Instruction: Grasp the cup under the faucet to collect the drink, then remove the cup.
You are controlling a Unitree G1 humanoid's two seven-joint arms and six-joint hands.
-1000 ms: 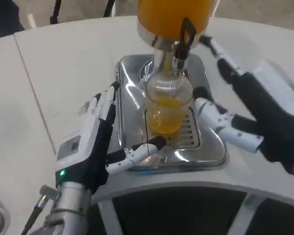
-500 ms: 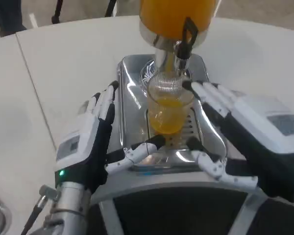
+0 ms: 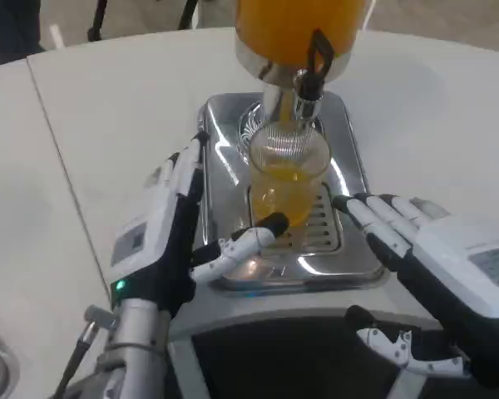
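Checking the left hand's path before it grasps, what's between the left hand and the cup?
Head view: only the bare metal drip tray lies between the left hand and the cup; its thumb reaches toward the cup's base, contact unclear.

left hand [image 3: 168,241] — white back, black palm, green light | right hand [image 3: 432,266] — white back, grey label

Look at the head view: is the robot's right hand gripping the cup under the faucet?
No: the right hand lies open beside the drip tray, fingers apart, clear of the cup.
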